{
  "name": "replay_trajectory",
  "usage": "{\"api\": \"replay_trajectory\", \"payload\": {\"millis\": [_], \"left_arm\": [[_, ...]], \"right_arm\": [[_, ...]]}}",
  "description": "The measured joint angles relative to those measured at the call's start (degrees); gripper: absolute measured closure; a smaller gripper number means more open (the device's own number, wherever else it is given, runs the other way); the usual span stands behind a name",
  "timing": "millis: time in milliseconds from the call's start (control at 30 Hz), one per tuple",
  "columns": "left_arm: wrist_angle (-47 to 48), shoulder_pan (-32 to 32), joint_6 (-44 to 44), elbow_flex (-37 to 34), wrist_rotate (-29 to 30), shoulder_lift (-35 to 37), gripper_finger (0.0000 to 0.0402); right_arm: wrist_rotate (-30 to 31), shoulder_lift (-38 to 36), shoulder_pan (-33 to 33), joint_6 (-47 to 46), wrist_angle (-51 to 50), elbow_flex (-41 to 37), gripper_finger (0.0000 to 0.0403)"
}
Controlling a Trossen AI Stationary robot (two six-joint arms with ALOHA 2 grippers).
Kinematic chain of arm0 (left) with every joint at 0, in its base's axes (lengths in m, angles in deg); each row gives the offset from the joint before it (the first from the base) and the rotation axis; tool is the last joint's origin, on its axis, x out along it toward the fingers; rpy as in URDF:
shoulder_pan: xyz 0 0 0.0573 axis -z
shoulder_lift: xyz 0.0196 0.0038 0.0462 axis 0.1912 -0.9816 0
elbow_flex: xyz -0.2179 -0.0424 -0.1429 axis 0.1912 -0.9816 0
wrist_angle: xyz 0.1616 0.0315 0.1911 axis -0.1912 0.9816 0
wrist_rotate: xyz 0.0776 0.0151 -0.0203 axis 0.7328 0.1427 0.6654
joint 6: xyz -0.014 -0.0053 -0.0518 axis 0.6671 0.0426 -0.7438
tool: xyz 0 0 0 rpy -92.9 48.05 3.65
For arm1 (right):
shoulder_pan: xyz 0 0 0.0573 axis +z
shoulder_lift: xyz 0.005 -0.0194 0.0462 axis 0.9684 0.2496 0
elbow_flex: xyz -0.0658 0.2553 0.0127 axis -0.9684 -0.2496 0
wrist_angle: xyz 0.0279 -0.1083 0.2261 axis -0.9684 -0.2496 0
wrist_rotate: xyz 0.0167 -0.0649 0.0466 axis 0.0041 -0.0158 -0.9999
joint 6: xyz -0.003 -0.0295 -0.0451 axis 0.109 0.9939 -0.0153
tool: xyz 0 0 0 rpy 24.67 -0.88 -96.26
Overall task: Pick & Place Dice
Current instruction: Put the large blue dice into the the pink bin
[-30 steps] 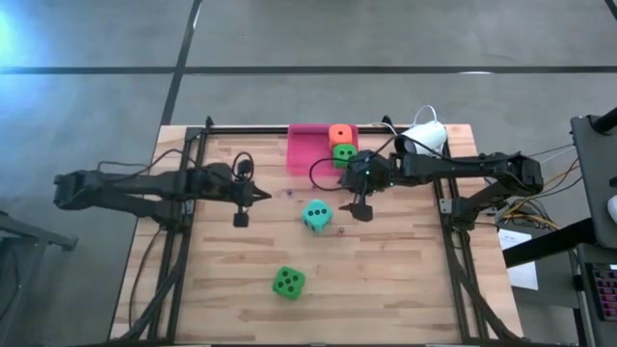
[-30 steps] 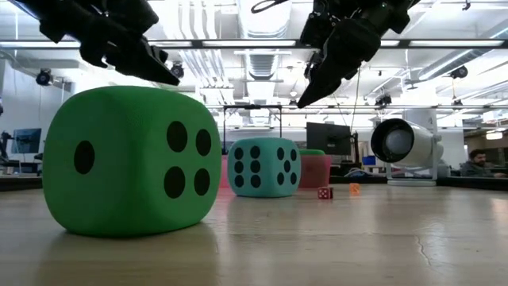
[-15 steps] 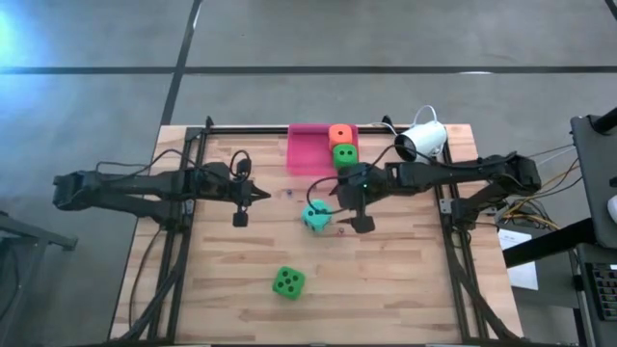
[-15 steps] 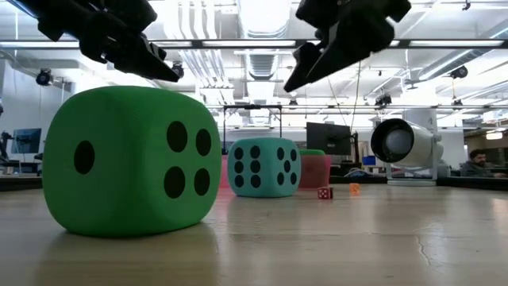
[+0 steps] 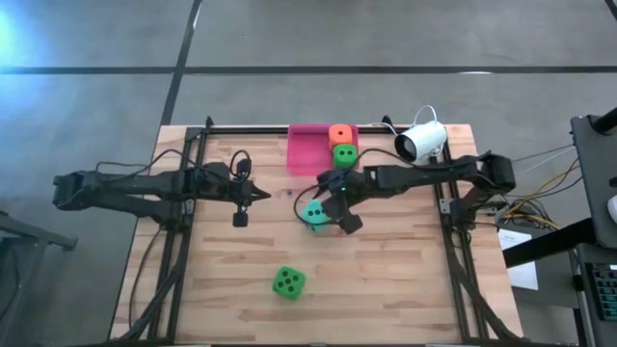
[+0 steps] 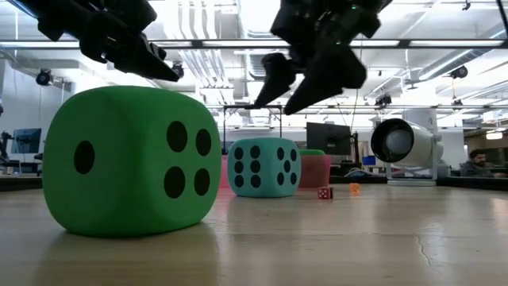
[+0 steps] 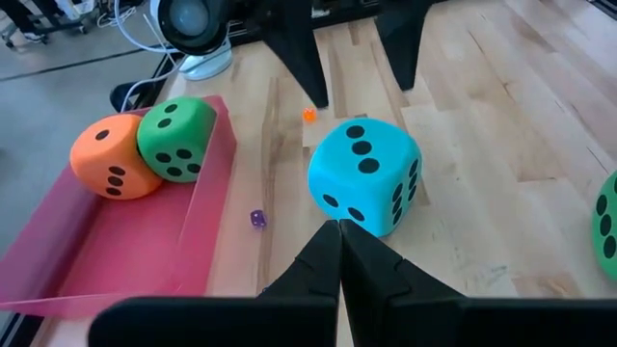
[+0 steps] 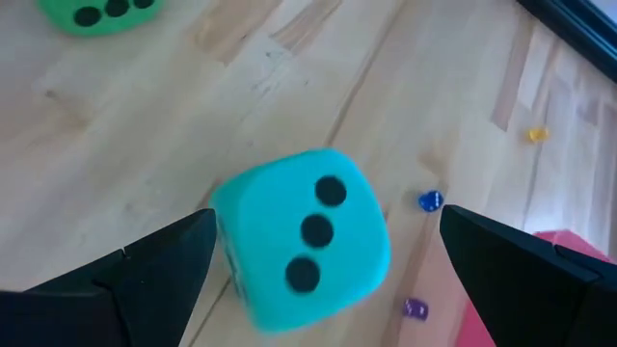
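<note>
i see the right gripper [image 5: 333,213] hanging over the teal die [image 5: 314,214] near table centre, jaws spread wide with a finger on either side, nothing grasped. left gripper [image 5: 253,197] waits at the die's 9 o'clock, jaws clenched, empty. orange die [image 5: 339,134] and one green die [image 5: 344,153] sit in the pink tray [image 5: 307,149] at 12 o'clock. second green die [image 5: 287,281] lies at 6 o'clock.
</note>
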Motion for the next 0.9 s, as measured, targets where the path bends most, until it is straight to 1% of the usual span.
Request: {"api": "replay_trajectory", "payload": {"millis": [100, 267, 467, 700, 900], "left_arm": [[0.0, 0.0, -0.1, 0.0, 0.0, 0.0, 0.0394], [0.0, 0.0, -1.2, 0.0, 0.0, 0.0, 0.0394], [0.0, 0.0, -1.4, 0.0, 0.0, 0.0, 0.0394], [0.3, 0.0, -1.4, -0.1, 0.0, 0.0, 0.0394], [0.5, 0.0, -1.6, -0.1, 0.0, -0.2, 0.0394]], "right_arm": [[0.0, 3.0, 0.0, 1.5, -1.6, 3.0, 0.0007], [-0.2, 7.6, 0.0, 5.8, -12.2, 9.4, 0.0007], [-0.6, 11.9, 0.0, 9.9, -19.1, 16.5, 0.0007], [-0.7, 15.2, -0.7, 12.9, -20.9, 20.7, 0.0007], [-1.5, 17.0, -1.5, 13.8, -23.4, 22.3, 0.0007]]}}
